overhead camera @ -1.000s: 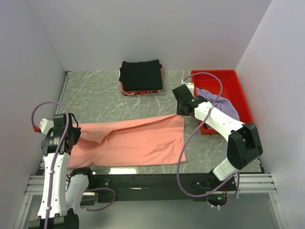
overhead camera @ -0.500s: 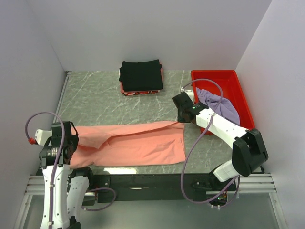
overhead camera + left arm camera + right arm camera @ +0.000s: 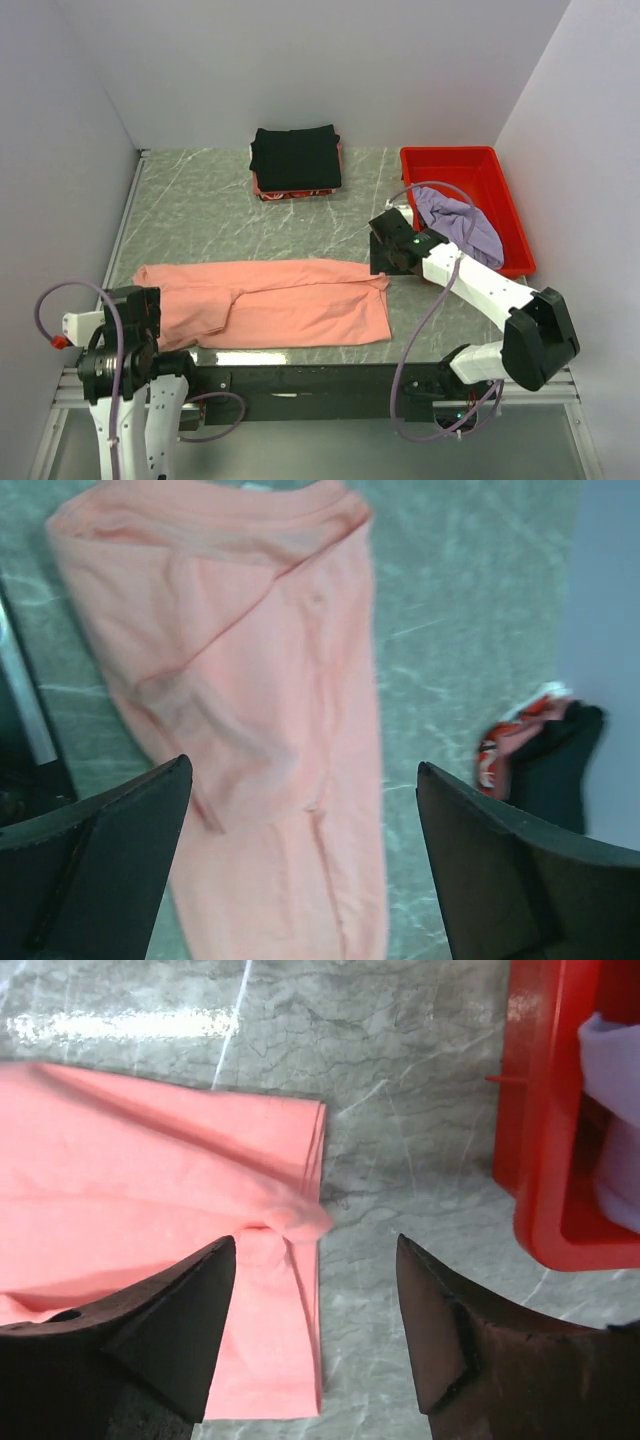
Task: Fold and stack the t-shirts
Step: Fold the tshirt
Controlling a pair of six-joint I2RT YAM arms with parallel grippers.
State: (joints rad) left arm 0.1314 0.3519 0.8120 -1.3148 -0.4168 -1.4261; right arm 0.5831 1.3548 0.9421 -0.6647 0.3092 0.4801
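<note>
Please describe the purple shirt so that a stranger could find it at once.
Find the red tray at the far right of the table. The lavender shirt lies crumpled inside it; the black shirt is folded, the salmon shirt stretched out on the table.

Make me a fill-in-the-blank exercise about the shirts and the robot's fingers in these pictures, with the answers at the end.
1. The bunched shirt in the tray is ____.
2. The folded shirt at the far edge of the table is ____.
3. The spread shirt near the arms is ____.
4. The left fingers and right fingers are both ____, holding nothing.
Missing words: purple; black; pink; open.
</note>
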